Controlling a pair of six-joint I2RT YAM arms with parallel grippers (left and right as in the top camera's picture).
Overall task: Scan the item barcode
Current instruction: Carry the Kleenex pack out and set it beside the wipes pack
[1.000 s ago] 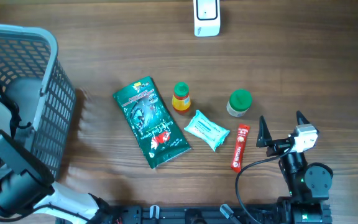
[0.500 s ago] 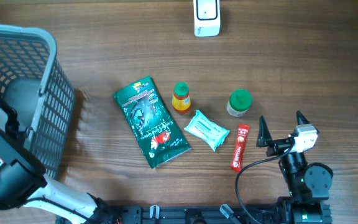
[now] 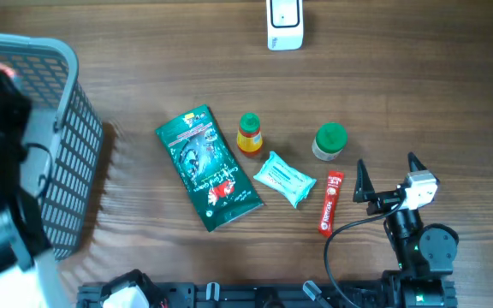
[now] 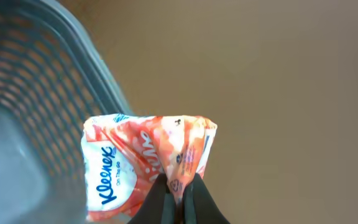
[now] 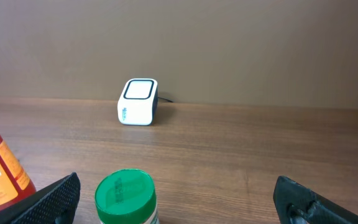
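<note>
Looking across the table (image 3: 144,77), I start at the basket (image 3: 67,137) on its left end, where my left gripper (image 4: 177,186) hangs over the rim. Its fingers are pressed onto one edge of the tissue pack (image 4: 145,165), whose long side runs crosswise to them. The scanner (image 3: 284,24) stands well off to the right, by the table's far edge (my left arm has the pack, so the carry looks like its job). My right gripper (image 3: 387,164) rests spread wide, holding nothing.
</note>
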